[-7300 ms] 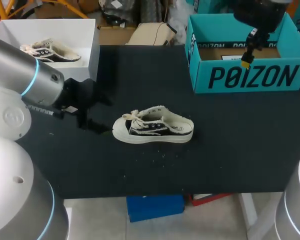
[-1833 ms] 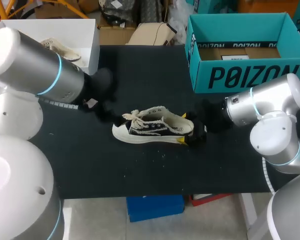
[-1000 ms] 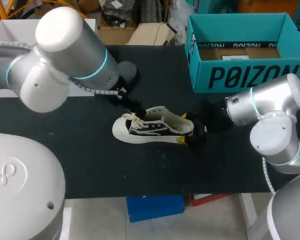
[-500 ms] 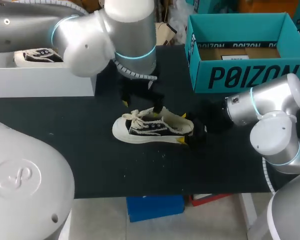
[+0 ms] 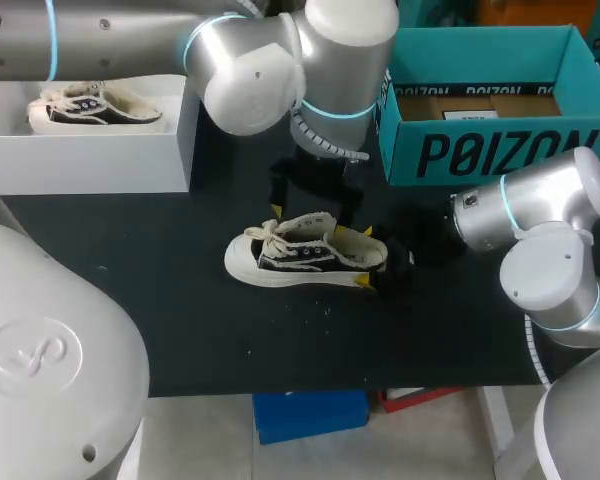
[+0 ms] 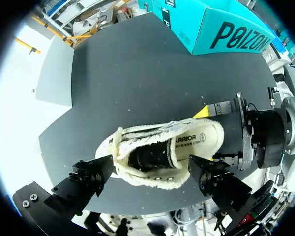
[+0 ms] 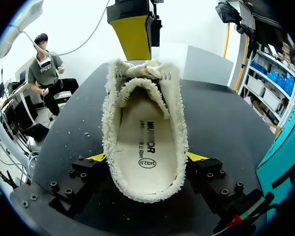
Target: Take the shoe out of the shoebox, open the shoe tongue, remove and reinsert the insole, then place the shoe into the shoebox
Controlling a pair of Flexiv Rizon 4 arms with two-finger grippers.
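R tool [image 7: 146, 158]: clenched on heel of shoe [image 5: 305, 255], one tip each side. Shoe sits upright on counter [image 5: 180, 320], outside shoebox [image 5: 495, 150]. L tool [image 6: 150, 172]: released, hangs over midfoot, straddling the opening. Step in hand, prob.: open tongue [image 7: 139, 82]. To do well: R pins heel down; L hooks tongue edge and pulls toward toe, w/o snagging laces [image 5: 265, 235]. Insole [image 7: 145, 142] lies flat inside.

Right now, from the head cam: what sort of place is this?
Probably a robot test bench for shoe handling, not a shop. A black-topped table carries a teal shoebox and a white box; my right gripper is shut on the heel of a shoe, my left gripper open over it.
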